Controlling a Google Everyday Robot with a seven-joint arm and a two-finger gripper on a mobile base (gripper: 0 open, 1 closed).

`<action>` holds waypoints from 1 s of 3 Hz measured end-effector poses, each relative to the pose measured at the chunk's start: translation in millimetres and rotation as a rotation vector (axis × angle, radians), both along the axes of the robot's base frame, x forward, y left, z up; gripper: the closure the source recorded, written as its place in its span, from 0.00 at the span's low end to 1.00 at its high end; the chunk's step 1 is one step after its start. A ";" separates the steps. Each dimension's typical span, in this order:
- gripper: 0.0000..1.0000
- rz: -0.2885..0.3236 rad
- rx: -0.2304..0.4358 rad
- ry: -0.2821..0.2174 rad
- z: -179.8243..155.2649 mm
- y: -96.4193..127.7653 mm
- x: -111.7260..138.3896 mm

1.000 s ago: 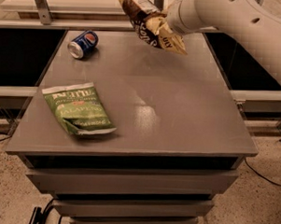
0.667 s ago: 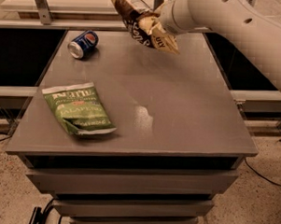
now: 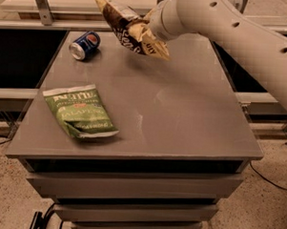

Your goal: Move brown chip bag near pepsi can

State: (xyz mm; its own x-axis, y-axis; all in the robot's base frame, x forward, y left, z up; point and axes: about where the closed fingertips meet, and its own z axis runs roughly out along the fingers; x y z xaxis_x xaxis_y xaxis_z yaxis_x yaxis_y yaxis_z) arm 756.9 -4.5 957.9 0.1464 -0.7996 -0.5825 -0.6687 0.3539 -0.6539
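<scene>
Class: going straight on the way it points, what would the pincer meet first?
The pincer, over the table at its far side gripping the brown chip bag, points left. Its line seems to pass above the pepsi can, so probably nothing; depth unclear.

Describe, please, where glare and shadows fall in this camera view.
In the camera view, a pale sheen lies on the table right of the green chip bag, which casts a thin shadow along its near edge; the pepsi can has a silver top that catches light at far left; the gripper, above the table's far edge, holds the brown chip bag clear of the surface.
</scene>
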 end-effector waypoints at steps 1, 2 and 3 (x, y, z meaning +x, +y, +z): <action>1.00 0.024 -0.008 0.006 -5.9 17.2 -1.9; 1.00 0.056 -0.015 0.015 -12.5 38.1 -5.7; 1.00 0.064 -0.014 0.020 -16.0 45.9 -6.7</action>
